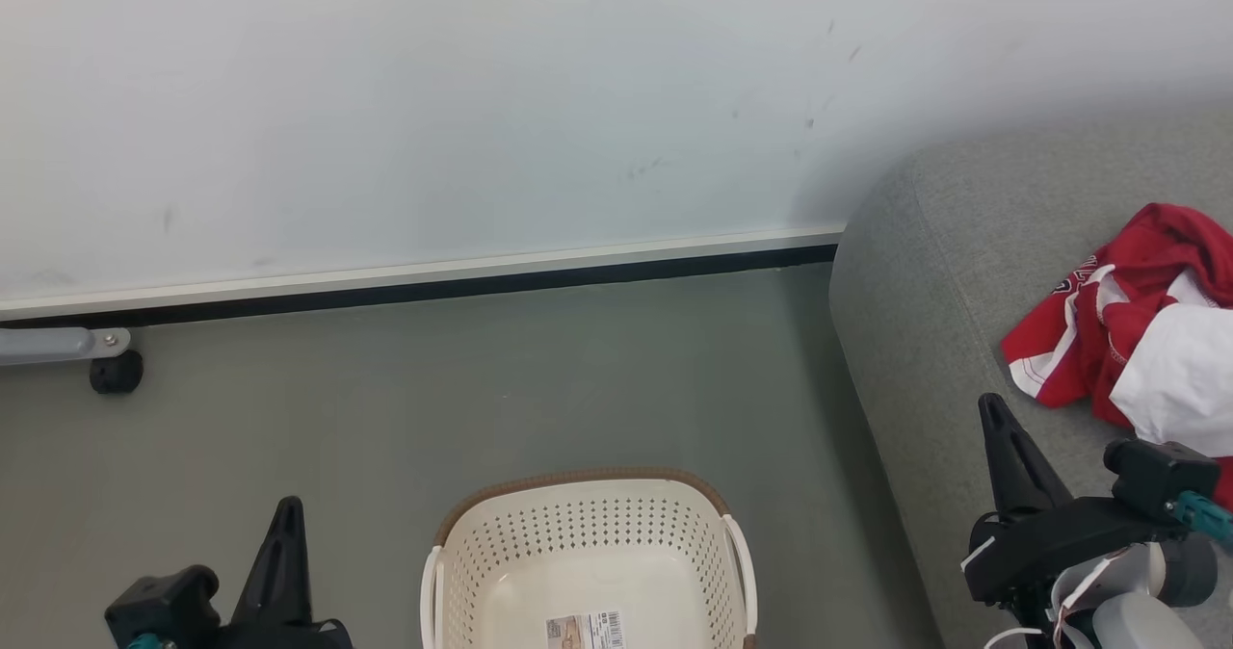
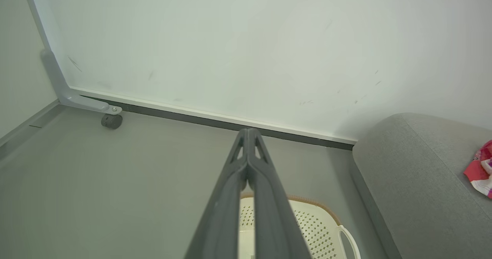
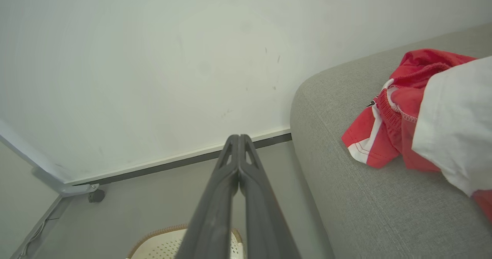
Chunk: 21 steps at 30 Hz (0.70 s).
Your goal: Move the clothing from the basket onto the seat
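Over to the right, heaped on top of the seat (image 1: 925,293): the clothing (image 1: 1108,331), a crumpled red bundle with white stripes and a broad white panel, plus a small dark logo near one edge. Grey woven upholstery all around it, rounded at the far-left corner. Down at the near centre, standing on the grey floor (image 1: 482,389) just left of the seat: the basket (image 1: 578,480), cream and perforated with a brown rim, its bare inside bottom carrying a barcode label (image 1: 585,630). Well apart from the clothing, that basket. At the near left, beside the basket: the left tool (image 1: 287,514), pointing toward the far wall (image 1: 482,100). Seen along its own fingers (image 2: 226,197), clenched tight, tips pressed together, gripping nothing. At the near right, close by the seat's left edge and near-left of the clothing: the right tool (image 1: 992,413), likewise pinched closed in its wrist view, tips meeting with nothing between them, apart from the red fabric. Far left along the base of the wall: a grey metal leg (image 1: 58,344) with a small black caster (image 1: 117,373) on the floor.
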Tool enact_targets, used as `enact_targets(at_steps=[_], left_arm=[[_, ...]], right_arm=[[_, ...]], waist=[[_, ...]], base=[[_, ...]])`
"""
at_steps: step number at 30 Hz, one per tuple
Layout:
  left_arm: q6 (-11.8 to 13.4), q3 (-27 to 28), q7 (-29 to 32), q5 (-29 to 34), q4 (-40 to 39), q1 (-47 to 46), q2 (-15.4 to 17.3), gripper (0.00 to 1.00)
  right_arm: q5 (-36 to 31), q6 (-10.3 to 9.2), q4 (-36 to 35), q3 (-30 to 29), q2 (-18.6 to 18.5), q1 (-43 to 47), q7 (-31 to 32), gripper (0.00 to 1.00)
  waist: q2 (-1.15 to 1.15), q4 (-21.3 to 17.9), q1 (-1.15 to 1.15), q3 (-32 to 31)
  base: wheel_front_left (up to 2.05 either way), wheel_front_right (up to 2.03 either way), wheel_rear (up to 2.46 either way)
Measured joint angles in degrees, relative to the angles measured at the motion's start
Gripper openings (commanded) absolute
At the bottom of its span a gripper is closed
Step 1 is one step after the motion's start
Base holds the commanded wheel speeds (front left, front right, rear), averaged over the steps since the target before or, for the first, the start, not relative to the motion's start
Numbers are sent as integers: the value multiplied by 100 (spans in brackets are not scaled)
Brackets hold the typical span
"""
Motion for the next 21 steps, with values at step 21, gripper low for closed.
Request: enact_targets(at_steps=[21], left_arm=[[-300,236,211,-1684,353,-162,-120,0]], right_arm=[[1489,261,157,-568,290,87,296,0]], waist=[[0,56,0,-50]], base=[[0,0,0]])
